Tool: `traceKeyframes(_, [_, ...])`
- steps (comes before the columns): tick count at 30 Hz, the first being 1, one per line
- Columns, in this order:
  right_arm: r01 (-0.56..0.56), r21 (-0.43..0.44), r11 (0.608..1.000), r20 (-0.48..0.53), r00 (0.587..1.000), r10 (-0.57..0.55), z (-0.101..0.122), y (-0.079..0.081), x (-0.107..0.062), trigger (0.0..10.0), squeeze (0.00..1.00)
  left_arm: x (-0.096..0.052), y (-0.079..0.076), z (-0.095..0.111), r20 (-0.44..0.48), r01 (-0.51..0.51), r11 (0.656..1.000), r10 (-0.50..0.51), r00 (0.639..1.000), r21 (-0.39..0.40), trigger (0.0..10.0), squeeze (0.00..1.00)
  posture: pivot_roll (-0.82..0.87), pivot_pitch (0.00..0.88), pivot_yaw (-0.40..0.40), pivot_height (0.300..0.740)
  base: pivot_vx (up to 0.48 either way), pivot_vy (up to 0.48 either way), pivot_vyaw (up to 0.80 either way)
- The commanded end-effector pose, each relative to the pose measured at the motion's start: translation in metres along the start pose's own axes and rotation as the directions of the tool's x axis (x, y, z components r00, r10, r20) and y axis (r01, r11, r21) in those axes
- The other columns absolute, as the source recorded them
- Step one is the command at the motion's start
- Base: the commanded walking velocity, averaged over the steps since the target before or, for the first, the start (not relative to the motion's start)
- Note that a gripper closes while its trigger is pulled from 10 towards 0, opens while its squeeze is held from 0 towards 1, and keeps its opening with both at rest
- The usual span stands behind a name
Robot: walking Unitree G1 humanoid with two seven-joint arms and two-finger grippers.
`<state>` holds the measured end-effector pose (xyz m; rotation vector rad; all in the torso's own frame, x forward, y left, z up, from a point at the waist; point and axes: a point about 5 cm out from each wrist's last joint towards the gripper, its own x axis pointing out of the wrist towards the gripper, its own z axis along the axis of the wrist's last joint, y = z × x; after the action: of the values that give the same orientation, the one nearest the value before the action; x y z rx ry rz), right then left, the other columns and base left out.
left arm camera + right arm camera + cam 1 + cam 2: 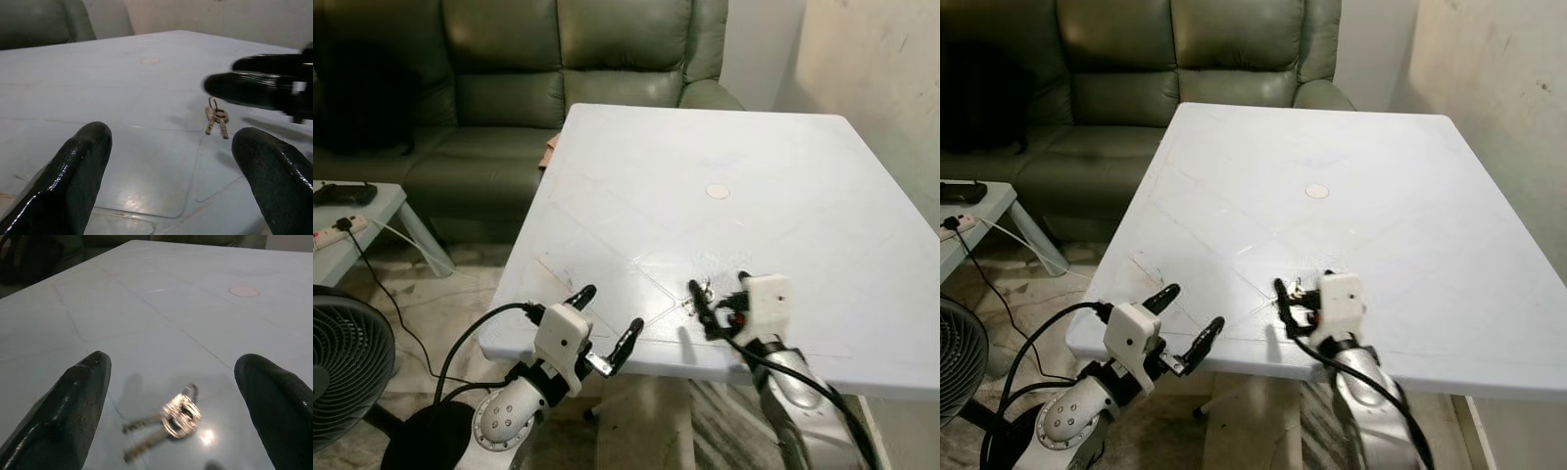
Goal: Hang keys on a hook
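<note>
A small bunch of metal keys (pixel 176 418) on a ring lies flat on the white table (pixel 724 147), close to its front edge. My right gripper (pixel 720 294) hovers just above and to the right of the keys (pixel 703 287), open, and the keys lie on the table between its two black fingers (pixel 83 396). My left gripper (pixel 604 320) is open and holds nothing; it sits at the table's front edge, left of the keys. From its wrist view the keys (pixel 216 119) lie ahead, with the right gripper's fingers (pixel 254 88) over them.
A green leather sofa (pixel 509 88) stands behind the table. On the left are a low white side table (pixel 352 230) with a power strip, a cable on the floor and a black fan (pixel 342 362). A pale wall (pixel 881 69) runs along the right.
</note>
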<state>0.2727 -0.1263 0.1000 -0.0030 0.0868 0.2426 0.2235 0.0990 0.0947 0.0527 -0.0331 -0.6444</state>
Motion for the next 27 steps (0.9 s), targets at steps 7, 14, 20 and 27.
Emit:
traceKeyframes(7, [0.004,-0.021,1.000,-0.028,1.000,-0.005,-0.001,0.012,0.015,10.0,0.00,-0.001,-0.001,0.005,0.005,0.006,1.000,-0.006,1.000,0.007,10.0,0.00,-0.02,0.065,0.009,0.740,0.000,0.000,0.00])
traceKeyframes(14, [0.088,-0.008,0.996,-0.084,0.993,-0.088,-0.010,0.010,0.025,9.5,0.00,-0.003,-0.002,0.005,0.002,-0.007,1.000,0.007,1.000,-0.002,10.0,0.00,-0.01,0.078,0.006,0.740,0.000,0.000,0.00])
traceKeyframes(20, [0.117,-0.006,0.993,-0.129,0.985,-0.117,-0.024,0.004,0.017,0.0,0.00,-0.004,-0.002,0.005,-0.001,-0.013,1.000,0.013,1.000,-0.006,10.0,0.00,-0.02,0.086,0.006,0.740,0.000,0.000,0.00])
traceKeyframes(27, [0.124,-0.013,0.992,-0.124,0.984,-0.124,-0.026,0.000,0.012,2.2,0.00,-0.002,-0.002,0.006,-0.001,-0.011,1.000,0.011,1.000,-0.007,10.0,0.00,-0.03,0.089,0.009,0.740,0.000,0.000,0.00])
